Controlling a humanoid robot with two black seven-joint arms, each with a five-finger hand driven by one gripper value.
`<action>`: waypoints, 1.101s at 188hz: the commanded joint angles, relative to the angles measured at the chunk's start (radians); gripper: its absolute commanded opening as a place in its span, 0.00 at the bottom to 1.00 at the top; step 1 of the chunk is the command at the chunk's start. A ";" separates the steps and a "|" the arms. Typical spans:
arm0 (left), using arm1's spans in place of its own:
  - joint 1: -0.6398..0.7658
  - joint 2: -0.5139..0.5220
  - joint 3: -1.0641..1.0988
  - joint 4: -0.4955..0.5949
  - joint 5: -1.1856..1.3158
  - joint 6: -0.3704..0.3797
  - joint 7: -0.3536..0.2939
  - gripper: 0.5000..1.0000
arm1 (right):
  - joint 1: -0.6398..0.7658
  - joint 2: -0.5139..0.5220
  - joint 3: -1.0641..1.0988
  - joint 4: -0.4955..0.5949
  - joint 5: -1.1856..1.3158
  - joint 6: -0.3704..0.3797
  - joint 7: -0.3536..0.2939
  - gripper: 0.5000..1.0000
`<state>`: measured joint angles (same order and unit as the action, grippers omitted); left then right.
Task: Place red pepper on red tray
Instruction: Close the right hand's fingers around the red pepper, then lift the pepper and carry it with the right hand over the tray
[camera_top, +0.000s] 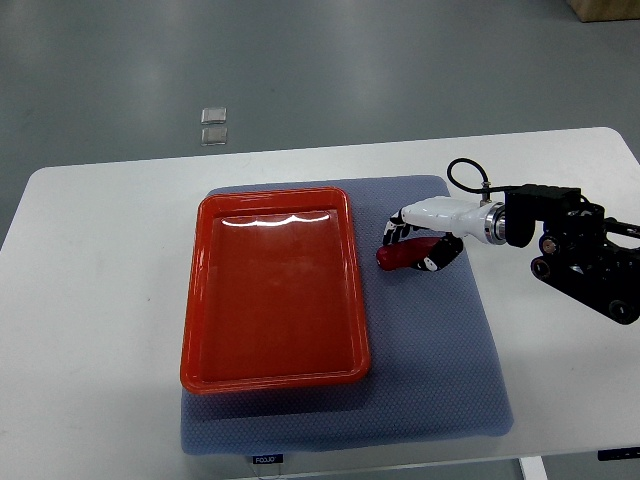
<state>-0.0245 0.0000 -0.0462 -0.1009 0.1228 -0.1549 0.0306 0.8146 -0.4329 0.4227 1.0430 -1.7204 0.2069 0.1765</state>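
**Pepper gripped beside the tray**

Nearest lies the blue mat (440, 390) on the white desk (90, 300). On it sits the red tray (275, 365). Just right of it, the right robot hand (420, 245) curls its fingers around the red pepper (400, 256), low over the mat.

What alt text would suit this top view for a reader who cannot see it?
The robot's right hand curls its fingers around a red pepper lying on a blue-grey mat, just right of an empty red tray. Mat and tray sit on a white table; no left arm shows.
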 joint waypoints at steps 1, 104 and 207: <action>0.000 0.000 0.000 0.000 0.000 0.000 0.000 1.00 | 0.000 -0.001 -0.001 -0.006 -0.007 -0.014 -0.002 0.18; 0.000 0.000 0.000 0.000 0.000 0.000 0.000 1.00 | 0.003 -0.012 0.010 -0.006 -0.001 -0.052 -0.002 0.03; 0.000 0.000 0.000 0.000 0.000 0.000 0.000 1.00 | 0.017 -0.012 0.021 -0.005 0.013 -0.054 0.004 0.00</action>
<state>-0.0245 0.0000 -0.0464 -0.1007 0.1227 -0.1548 0.0307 0.8261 -0.4464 0.4378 1.0371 -1.7093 0.1534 0.1793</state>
